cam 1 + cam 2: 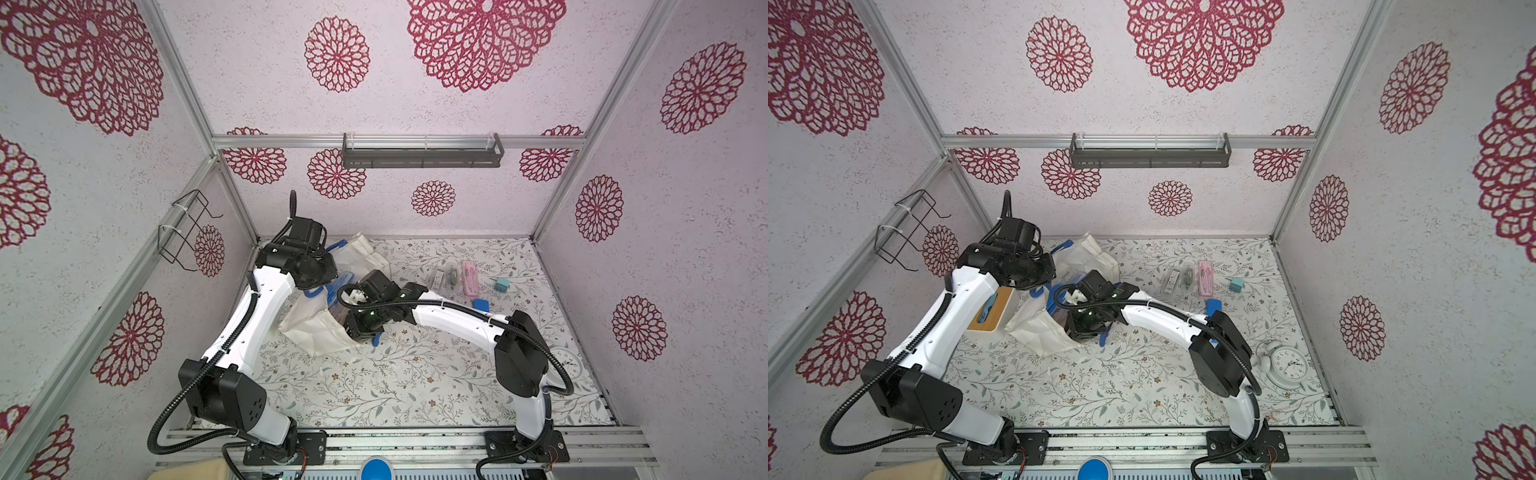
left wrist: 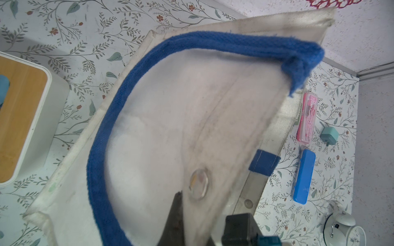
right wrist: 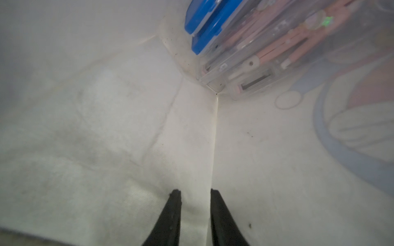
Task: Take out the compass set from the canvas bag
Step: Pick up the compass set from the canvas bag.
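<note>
The canvas bag, off-white with blue strap handles, lies at the left middle of the table in both top views. My left gripper is shut on the bag's upper wall by the rim and holds the mouth up. My right gripper is inside the bag, its jaws a narrow gap apart with only fabric behind them. Deep in the bag's corner lies the compass set, a clear case with pink parts. A blue case rests against it. The right fingertips are well short of both.
To the right of the bag a pink case, a clear packet, a blue case and a teal block lie on the table. A wooden-lidded box stands left of the bag. A white alarm clock sits at the right edge.
</note>
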Robot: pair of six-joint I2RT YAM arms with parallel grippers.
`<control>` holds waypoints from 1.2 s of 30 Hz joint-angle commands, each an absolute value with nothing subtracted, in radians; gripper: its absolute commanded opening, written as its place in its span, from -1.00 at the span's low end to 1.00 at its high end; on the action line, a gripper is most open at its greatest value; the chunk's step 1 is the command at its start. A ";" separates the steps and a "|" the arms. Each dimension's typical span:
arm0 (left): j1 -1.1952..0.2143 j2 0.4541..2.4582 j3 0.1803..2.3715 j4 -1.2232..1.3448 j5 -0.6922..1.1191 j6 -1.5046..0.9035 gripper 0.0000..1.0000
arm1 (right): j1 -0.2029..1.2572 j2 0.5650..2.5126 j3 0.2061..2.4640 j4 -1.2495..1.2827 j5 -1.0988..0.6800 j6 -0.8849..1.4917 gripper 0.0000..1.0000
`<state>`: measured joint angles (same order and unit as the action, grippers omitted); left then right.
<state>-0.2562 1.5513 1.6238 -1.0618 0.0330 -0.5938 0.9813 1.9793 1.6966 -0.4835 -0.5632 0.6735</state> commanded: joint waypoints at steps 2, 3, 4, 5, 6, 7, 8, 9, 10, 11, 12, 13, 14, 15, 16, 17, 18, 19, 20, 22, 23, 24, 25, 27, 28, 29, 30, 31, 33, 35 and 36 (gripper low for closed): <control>-0.285 1.548 1.676 -0.994 0.081 -0.585 -1.00 | 1.006 1.997 1.743 -0.447 -0.607 0.690 -0.45; -0.288 1.547 1.676 -0.992 0.086 -0.586 -1.00 | 1.007 2.007 1.751 -0.440 -0.607 0.697 -0.45; -0.291 1.547 1.676 -0.991 0.086 -0.586 -1.00 | 1.006 2.012 1.758 -0.440 -0.597 0.704 -0.45; -0.293 1.544 1.675 -0.992 0.088 -0.586 -1.00 | 1.005 2.017 1.762 -0.439 -0.582 0.713 -0.44; -0.293 1.542 1.673 -0.992 0.091 -0.586 -1.00 | 1.003 2.018 1.764 -0.439 -0.566 0.723 -0.43; -0.294 1.535 1.668 -0.992 0.093 -0.586 -1.00 | 0.998 2.014 1.761 -0.444 -0.531 0.737 -0.40; -0.294 1.528 1.659 -0.989 0.096 -0.587 -1.00 | 0.990 2.003 1.753 -0.447 -0.493 0.752 -0.39; -0.295 1.520 1.649 -0.987 0.096 -0.586 -1.00 | 0.982 1.990 1.737 -0.440 -0.454 0.769 -0.38; -0.294 1.508 1.636 -0.983 0.097 -0.586 -1.00 | 0.969 1.963 1.710 -0.421 -0.419 0.795 -0.32; -0.295 1.499 1.618 -0.980 0.097 -0.586 -1.00 | 0.952 1.934 1.676 -0.399 -0.386 0.825 -0.27; -0.295 1.490 1.606 -0.979 0.098 -0.586 -1.00 | 0.938 1.906 1.646 -0.382 -0.353 0.850 -0.24; -0.295 1.481 1.593 -0.977 0.101 -0.586 -1.00 | 0.921 1.873 1.613 -0.358 -0.322 0.877 -0.19; -0.295 1.472 1.580 -0.975 0.104 -0.586 -1.00 | 0.906 1.847 1.585 -0.343 -0.296 0.897 -0.13; -0.293 1.465 1.570 -0.973 0.109 -0.586 -1.00 | 0.894 1.828 1.562 -0.331 -0.275 0.914 -0.09; -0.294 1.457 1.557 -0.970 0.113 -0.586 -1.00 | 0.882 1.811 1.546 -0.324 -0.255 0.930 -0.08; -0.295 1.451 1.547 -0.966 0.120 -0.587 -1.00 | 0.871 1.805 1.540 -0.331 -0.233 0.942 -0.08; -0.295 1.445 1.540 -0.964 0.124 -0.585 -1.00 | 0.868 1.806 1.541 -0.342 -0.215 0.946 -0.07; -0.296 1.443 1.533 -0.962 0.129 -0.586 -1.00 | 0.866 1.810 1.549 -0.356 -0.194 0.945 -0.06; -0.296 1.440 1.529 -0.963 0.133 -0.586 -1.00 | 0.867 1.820 1.558 -0.374 -0.173 0.942 -0.05; -0.297 1.439 1.523 -0.964 0.142 -0.583 -1.00 | 0.866 1.845 1.572 -0.390 -0.160 0.935 -0.03; -0.296 1.437 1.521 -0.962 0.148 -0.583 -1.00 | 0.867 1.863 1.585 -0.400 -0.153 0.929 -0.03; -0.299 1.437 1.517 -0.962 0.152 -0.584 -1.00 | 0.868 1.877 1.594 -0.409 -0.146 0.921 -0.02; -0.299 1.436 1.514 -0.964 0.155 -0.584 -1.00 | 0.869 1.894 1.603 -0.419 -0.135 0.912 0.00; -0.301 1.434 1.507 -0.966 0.162 -0.586 -1.00 | 0.870 1.919 1.605 -0.413 -0.125 0.905 0.02; -0.301 1.432 1.501 -0.967 0.165 -0.587 -1.00 | 0.871 1.928 1.601 -0.403 -0.121 0.902 0.03; -0.301 1.428 1.494 -0.968 0.166 -0.586 -1.00 | 0.871 1.937 1.595 -0.392 -0.116 0.902 0.05; -0.303 1.425 1.488 -0.966 0.166 -0.588 -1.00 | 0.871 1.944 1.589 -0.379 -0.116 0.900 0.06; -0.303 1.422 1.481 -0.965 0.169 -0.588 -1.00 | 0.871 1.953 1.585 -0.367 -0.115 0.901 0.08; -0.307 1.419 1.474 -0.971 0.169 -0.586 -1.00 | 0.870 1.971 1.583 -0.347 -0.117 0.906 0.12; -0.307 1.415 1.473 -0.979 0.164 -0.589 -1.00 | 0.872 2.000 1.597 -0.340 -0.118 0.913 0.18; -0.307 1.412 1.473 -0.981 0.162 -0.587 -1.00 | 0.872 2.014 1.608 -0.341 -0.119 0.914 0.20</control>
<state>-0.2970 1.4448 1.4761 -0.9817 0.1455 -0.5873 0.8703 1.9991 1.5803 -0.3626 -0.1448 0.9104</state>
